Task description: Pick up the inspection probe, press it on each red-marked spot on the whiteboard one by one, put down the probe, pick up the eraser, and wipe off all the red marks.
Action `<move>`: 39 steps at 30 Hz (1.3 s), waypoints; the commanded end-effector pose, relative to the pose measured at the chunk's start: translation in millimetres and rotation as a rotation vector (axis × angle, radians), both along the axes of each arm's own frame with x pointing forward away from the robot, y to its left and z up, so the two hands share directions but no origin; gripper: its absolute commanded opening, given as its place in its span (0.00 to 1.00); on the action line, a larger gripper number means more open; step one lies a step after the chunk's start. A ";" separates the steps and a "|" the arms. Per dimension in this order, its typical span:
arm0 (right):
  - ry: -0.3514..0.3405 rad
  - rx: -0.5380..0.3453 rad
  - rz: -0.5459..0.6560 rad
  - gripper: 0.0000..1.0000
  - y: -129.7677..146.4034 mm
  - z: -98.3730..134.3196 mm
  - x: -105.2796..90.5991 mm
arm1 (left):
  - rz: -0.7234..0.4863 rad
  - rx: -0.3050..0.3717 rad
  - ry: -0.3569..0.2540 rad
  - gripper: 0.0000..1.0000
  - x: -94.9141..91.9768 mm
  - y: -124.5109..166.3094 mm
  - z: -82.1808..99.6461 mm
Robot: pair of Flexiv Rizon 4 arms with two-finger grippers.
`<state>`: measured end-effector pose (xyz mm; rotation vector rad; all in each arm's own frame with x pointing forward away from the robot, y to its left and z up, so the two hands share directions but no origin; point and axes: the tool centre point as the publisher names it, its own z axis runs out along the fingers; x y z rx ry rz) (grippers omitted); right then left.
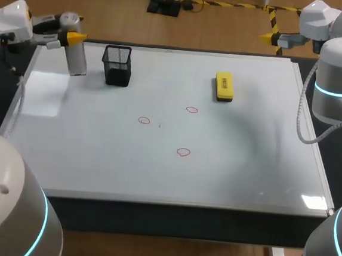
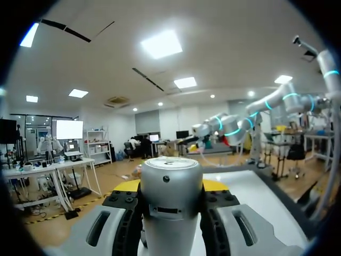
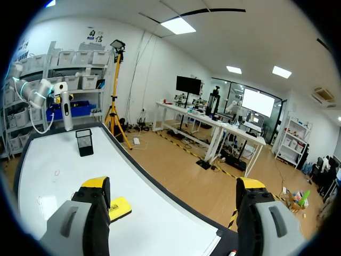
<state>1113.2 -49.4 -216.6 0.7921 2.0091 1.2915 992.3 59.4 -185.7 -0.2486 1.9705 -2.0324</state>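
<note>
Head view. The left end effector [image 1: 76, 37] is seen at the far-left corner of the whiteboard [image 1: 245, 164], with the inspection probe [image 1: 76, 60] held upright in it. The probe's lower end does not touch the board. Three red marks [image 1: 144, 121] are noted near the middle of the board, all intact and well apart from the probe. The eraser [image 1: 224, 86] lies flat on the far right part of the board, nothing touching it. A black mesh cup [image 1: 117, 65] stands just beside the probe. The right end effector [image 1: 273, 37] is held off the far-right corner, away from every item.

Left wrist view. The probe [image 2: 170, 176] is seen clamped between the two fingers [image 2: 123, 213] of the left end effector [image 2: 170, 188], contacted from both sides.

Right wrist view. The fingers of the right end effector [image 3: 173, 186] are spread wide with nothing between them. The eraser [image 3: 120, 208] is seen beneath it on the board, and the mesh cup [image 3: 84, 142] and probe [image 3: 66, 112] at the far end. One red mark [image 3: 57, 173] is faintly visible.

Status, judged: pick-up of the probe is done. Pressing on each mark is taken as not yet begun, though past contact would leave no trace. Putting the probe down, picking up the eraser and wiping are left.
</note>
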 end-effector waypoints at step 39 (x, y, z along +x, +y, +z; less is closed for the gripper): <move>0.062 -0.370 0.399 1.00 60.9 -4.3 4.2 | 0.087 -0.002 0.010 0.00 -11.1 3.4 -5.0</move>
